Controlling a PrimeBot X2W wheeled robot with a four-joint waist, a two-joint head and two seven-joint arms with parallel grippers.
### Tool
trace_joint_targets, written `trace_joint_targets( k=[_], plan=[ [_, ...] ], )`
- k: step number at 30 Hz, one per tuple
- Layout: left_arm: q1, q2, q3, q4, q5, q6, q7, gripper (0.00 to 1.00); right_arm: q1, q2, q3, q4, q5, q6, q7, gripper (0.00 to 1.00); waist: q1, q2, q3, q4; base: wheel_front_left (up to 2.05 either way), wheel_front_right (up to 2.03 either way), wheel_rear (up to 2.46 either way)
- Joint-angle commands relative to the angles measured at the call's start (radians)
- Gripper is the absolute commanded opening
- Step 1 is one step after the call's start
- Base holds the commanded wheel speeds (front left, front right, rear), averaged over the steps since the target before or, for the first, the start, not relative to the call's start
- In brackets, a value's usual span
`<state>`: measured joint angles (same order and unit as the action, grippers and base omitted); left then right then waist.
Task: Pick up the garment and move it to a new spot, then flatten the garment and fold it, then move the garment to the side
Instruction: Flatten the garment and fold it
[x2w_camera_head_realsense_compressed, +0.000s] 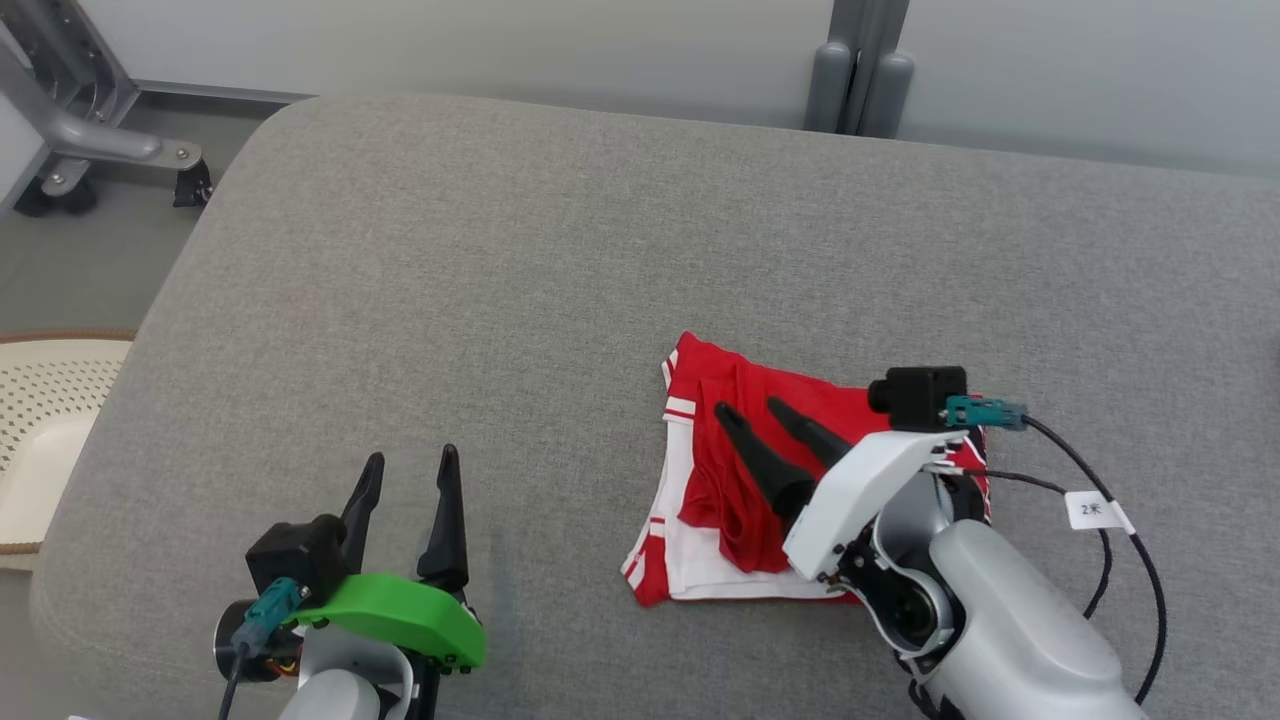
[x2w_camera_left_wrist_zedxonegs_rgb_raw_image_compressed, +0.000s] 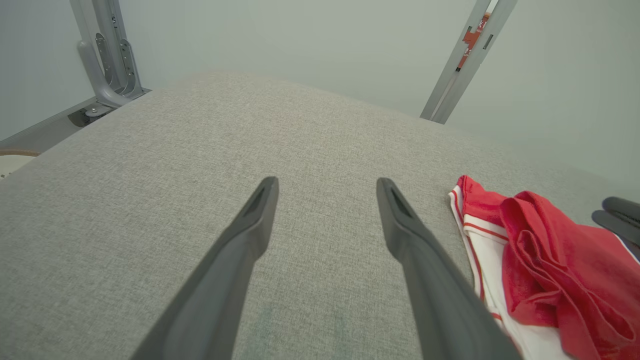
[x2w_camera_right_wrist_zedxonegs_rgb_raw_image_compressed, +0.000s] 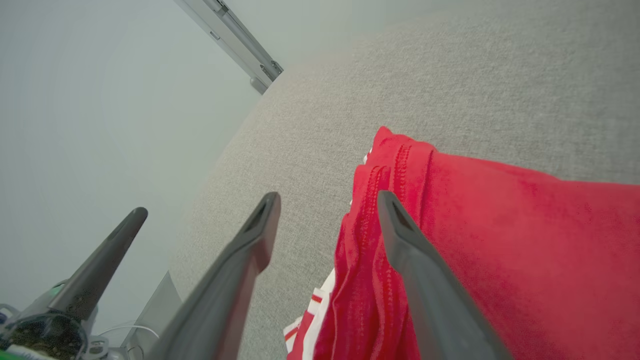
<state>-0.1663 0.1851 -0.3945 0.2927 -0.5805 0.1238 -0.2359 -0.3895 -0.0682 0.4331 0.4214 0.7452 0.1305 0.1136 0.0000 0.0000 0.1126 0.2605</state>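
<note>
Red with white trim, the garment (x2w_camera_head_realsense_compressed: 720, 500) lies loosely folded on a grey fabric cushion (x2w_camera_head_realsense_compressed: 500, 300), toward its near right part. We see the right gripper (x2w_camera_head_realsense_compressed: 748, 407) directly over the cloth, its two dark fingers spread apart and released, with nothing clamped between them. In the right wrist view one of these fingers (x2w_camera_right_wrist_zedxonegs_rgb_raw_image_compressed: 415, 250) overlaps the red fabric and the other sits over bare grey cushion, with the garment's stitched edge between them. We cannot tell whether either finger touches the cloth. The left gripper (x2w_camera_head_realsense_compressed: 412, 455) is at the near left over bare cushion, well apart from the garment, its fingers also spread wide and grasping nothing.
</note>
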Motion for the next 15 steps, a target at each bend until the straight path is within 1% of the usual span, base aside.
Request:
trace_joint_targets(
  k=[1, 4, 7, 11, 15],
  plan=[
    [-0.020, -0.001, -0.003, 0.003, -0.002, -0.002, -0.004, 1.00, -0.005, -0.025, -0.015, -0.005, -0.017, 0.000, -0.032, 1.00, 0.0000, 0.0000, -0.003, -0.015, 0.00, 0.00, 0.00],
    [-0.021, -0.003, -0.009, 0.005, 0.001, -0.004, -0.005, 1.00, 0.007, -0.063, -0.053, -0.006, -0.085, 0.000, -0.100, 1.00, 0.0000, 0.0000, -0.005, -0.034, 0.00, 0.00, 0.00],
    [-0.023, -0.006, -0.015, 0.004, 0.006, -0.005, -0.007, 1.00, 0.032, -0.081, -0.117, -0.005, -0.156, 0.000, -0.158, 1.00, 0.0000, 0.0000, -0.005, -0.054, 0.00, 0.00, 0.00],
    [-0.030, -0.011, -0.024, 0.002, 0.013, -0.010, -0.011, 1.00, 0.067, -0.088, -0.203, -0.032, -0.243, 0.000, -0.206, 1.00, 0.0000, 0.0000, -0.002, -0.079, 0.00, 0.00, 0.00],
    [-0.042, -0.018, -0.032, 0.005, 0.017, -0.011, -0.012, 1.00, 0.104, -0.069, -0.258, -0.076, -0.323, 0.000, -0.228, 1.00, 0.0000, 0.0000, 0.002, -0.101, 0.00, 0.00, 0.00]
  ],
)
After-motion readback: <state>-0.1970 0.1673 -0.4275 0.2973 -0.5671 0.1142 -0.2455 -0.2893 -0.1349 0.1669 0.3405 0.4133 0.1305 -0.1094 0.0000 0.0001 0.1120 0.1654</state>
